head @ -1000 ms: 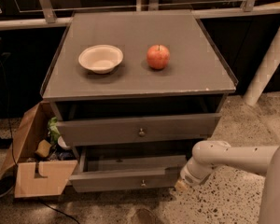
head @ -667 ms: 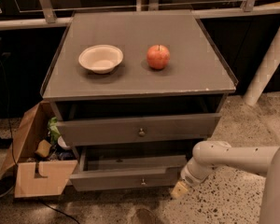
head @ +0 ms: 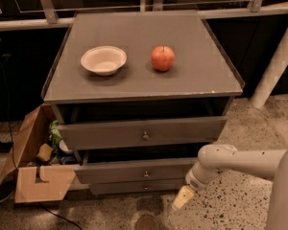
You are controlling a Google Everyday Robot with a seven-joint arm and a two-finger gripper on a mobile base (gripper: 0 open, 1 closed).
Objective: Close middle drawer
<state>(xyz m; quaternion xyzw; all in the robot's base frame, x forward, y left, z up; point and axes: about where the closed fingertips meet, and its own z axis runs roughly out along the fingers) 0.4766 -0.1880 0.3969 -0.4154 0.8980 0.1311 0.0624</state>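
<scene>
three grey drawers sat in the cabinet, and the middle drawer point(head: 115, 172) was pulled partway out toward the near side, its plain flat front standing forward of the bottom drawer point(head: 125, 188) beneath it. a small round brass knob point(head: 145, 174) sat at the centre of its front, and a dark strip of its inside showed behind the front. above it the top drawer point(head: 110, 135), with the taller front, was pulled out further.

the gripper point(head: 182, 198) hung low, near the floor point(head: 240, 207), just beside the right end of the middle and bottom drawer fronts. its pale tip pointed down and to the left. whether it touched the middle drawer could not be told, but it was open. the white arm point(head: 240, 161) reached in from the right, bending at an elbow close to the middle drawer's right corner.

on the cabinet top point(head: 197, 78) a pale bowl point(head: 103, 60) stood to the left and a red apple point(head: 162, 58) to the right, well apart. an open cardboard box point(head: 33, 188) lay on the floor at the cabinet's left, with small things inside. a white post point(head: 278, 66) leaned at the far right.
</scene>
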